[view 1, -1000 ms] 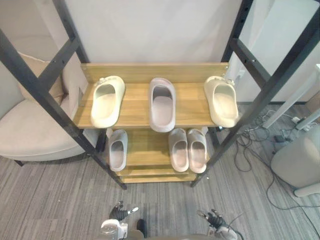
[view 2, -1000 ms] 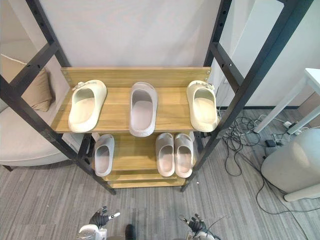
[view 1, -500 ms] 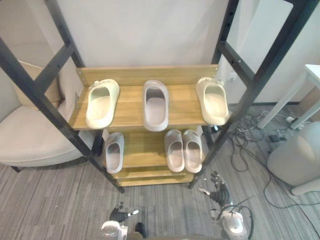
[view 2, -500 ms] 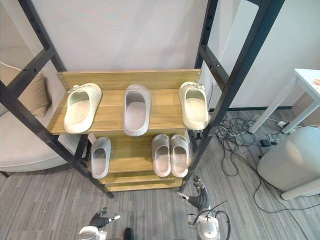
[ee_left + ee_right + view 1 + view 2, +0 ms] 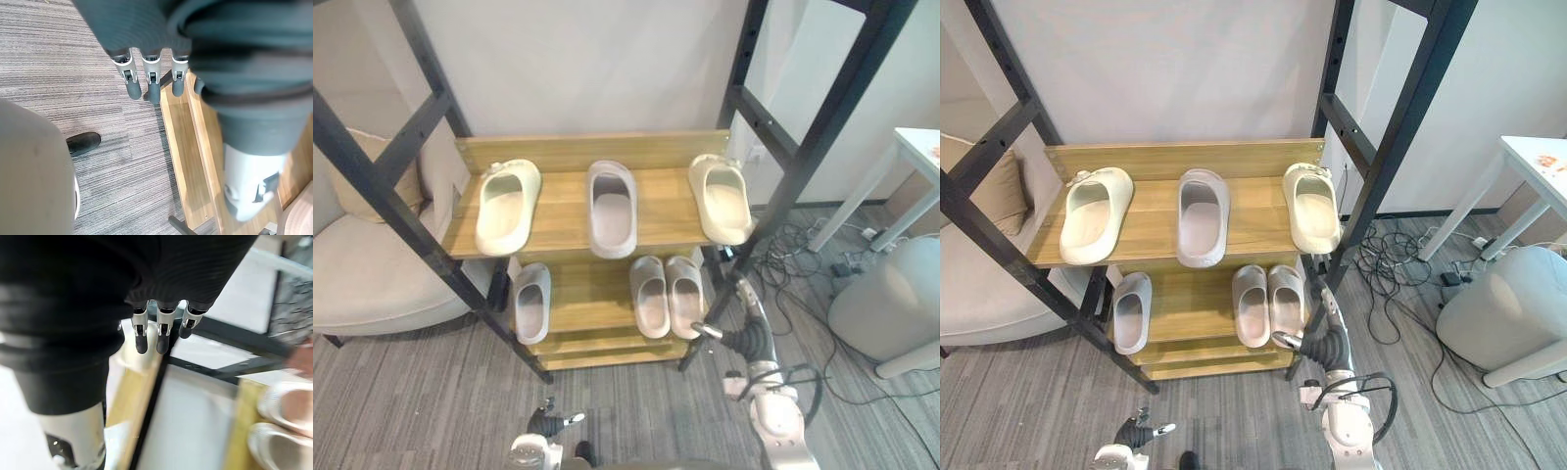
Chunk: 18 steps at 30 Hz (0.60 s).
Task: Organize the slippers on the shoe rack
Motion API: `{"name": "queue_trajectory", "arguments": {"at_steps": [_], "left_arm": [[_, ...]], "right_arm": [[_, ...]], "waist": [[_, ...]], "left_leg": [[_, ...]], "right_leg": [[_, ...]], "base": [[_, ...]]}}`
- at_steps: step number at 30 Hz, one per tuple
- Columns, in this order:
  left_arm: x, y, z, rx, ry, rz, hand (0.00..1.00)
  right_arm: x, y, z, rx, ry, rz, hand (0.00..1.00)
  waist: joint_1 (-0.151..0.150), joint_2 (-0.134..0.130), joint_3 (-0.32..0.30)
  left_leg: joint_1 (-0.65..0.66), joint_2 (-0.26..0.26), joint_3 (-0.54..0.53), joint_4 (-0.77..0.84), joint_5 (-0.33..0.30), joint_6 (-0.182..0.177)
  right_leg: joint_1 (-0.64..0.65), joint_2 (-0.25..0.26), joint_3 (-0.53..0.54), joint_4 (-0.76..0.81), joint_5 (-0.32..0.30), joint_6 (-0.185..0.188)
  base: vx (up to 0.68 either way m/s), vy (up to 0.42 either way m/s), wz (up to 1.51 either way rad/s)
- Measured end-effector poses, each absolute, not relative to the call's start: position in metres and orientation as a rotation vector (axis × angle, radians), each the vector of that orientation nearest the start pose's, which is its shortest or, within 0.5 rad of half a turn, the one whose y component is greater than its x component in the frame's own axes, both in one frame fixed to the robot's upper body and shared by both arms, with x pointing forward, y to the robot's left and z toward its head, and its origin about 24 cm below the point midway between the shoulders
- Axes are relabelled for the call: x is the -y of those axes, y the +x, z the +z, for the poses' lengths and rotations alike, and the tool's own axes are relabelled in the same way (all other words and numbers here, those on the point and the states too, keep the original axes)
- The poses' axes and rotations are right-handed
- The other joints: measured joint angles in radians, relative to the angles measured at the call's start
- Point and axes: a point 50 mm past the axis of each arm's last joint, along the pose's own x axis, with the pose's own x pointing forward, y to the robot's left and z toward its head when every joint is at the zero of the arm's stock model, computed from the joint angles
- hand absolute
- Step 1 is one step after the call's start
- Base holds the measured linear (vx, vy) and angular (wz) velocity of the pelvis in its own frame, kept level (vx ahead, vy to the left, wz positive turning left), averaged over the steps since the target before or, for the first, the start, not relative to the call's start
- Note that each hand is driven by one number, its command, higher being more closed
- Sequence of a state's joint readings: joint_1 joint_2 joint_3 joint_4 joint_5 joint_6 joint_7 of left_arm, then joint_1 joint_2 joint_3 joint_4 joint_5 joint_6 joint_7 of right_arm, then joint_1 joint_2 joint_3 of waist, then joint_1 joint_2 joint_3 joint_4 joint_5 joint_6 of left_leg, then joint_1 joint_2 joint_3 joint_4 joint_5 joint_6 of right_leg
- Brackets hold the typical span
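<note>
Left eye view: the left hand point(image 5: 546, 423) hangs low near the floor, fingers straight and apart, empty. On the rack's point(image 5: 563, 211) top shelf lie a left cream slipper point(image 5: 507, 204), a middle grey slipper point(image 5: 612, 206) and a right cream slipper point(image 5: 724, 199), well apart. Below are a lone grey slipper point(image 5: 531, 302) at left and a grey pair point(image 5: 651, 294) touching at right. Every long axis runs near to far, toes apparently toward the wall. The right hand point(image 5: 750, 339), up beside the right front post point(image 5: 1370, 196), has straight fingers and holds nothing. Sorting looks barely begun: the cream ones are split, and the middle grey probably belongs with the lone one.
</note>
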State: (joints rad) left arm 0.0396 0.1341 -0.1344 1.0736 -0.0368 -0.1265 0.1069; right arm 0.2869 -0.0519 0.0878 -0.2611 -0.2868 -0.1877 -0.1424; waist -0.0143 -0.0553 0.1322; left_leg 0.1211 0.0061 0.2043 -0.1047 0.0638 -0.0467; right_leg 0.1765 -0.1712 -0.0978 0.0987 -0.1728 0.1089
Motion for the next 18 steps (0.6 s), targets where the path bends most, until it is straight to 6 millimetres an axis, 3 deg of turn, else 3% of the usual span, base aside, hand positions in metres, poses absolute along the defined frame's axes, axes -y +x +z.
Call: {"name": "queue_trajectory", "arguments": {"at_steps": [13,18], "left_arm": [[-0.188,0.117,-0.154,-0.982,0.21,0.045,0.0],[-0.186,0.117,-0.154,-0.984,0.201,0.032,0.0]], "right_arm": [[0.148,0.222,0.116,0.486,-0.419,-0.086,0.0],[0.141,0.243,0.14,0.597,-0.439,-0.068,0.0]], "waist": [[0.005,0.007,-0.008],[0.006,0.011,-0.011]], "left_leg": [[0.002,0.007,-0.024,-0.006,0.014,0.008],[-0.003,0.008,-0.027,-0.006,0.025,0.008]], "right_leg": [[0.006,0.0,-0.011,0.022,0.004,-0.003],[-0.006,0.001,-0.01,0.035,0.004,-0.002]], "base": [[-0.04,-0.015,0.05],[-0.08,-0.005,0.02]]}}
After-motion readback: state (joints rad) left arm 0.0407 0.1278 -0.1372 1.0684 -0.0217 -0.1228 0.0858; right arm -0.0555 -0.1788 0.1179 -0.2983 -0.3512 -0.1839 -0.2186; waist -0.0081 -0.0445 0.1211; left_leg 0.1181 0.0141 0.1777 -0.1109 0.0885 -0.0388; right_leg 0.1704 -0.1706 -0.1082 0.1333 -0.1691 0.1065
